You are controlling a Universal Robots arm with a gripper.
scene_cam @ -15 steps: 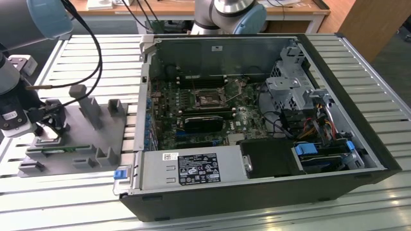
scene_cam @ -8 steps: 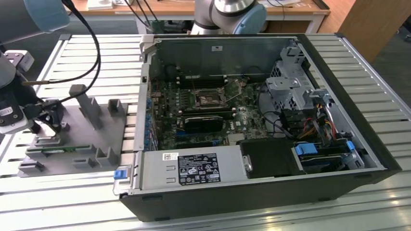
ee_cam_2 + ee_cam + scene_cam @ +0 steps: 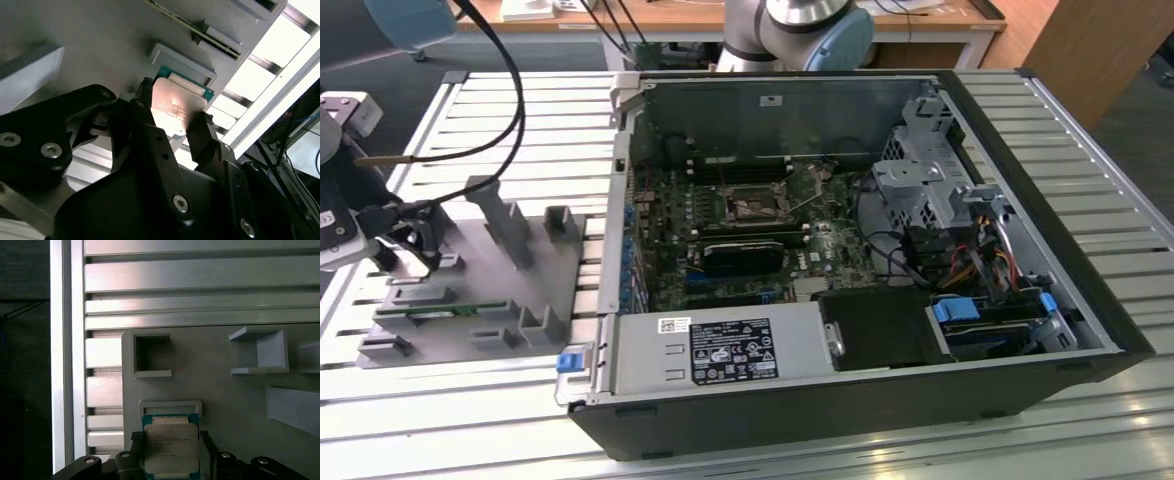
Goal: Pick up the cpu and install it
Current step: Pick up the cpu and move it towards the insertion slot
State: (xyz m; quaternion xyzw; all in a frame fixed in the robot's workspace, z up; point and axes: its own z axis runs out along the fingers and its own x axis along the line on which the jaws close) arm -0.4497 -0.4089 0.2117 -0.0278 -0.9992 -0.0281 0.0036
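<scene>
- Your gripper (image 3: 170, 439) has its fingers clamped on the cpu (image 3: 171, 454), one against each edge.
- It's over the grey fixture (image 3: 225, 405), which sits on the exterior view's left of the computer case (image 3: 1067, 330).

In the exterior view, the computer case (image 3: 854, 250) lies on the surface (image 3: 440, 420) at the centre and right of the frame. The parts holder (image 3: 494, 290) lies beside it at the left. In both wrist views the cpu (image 3: 171, 450) (image 3: 177, 102) is over this holder, between the jaws of the gripper (image 3: 170, 437), which touch two opposite sides.
</scene>
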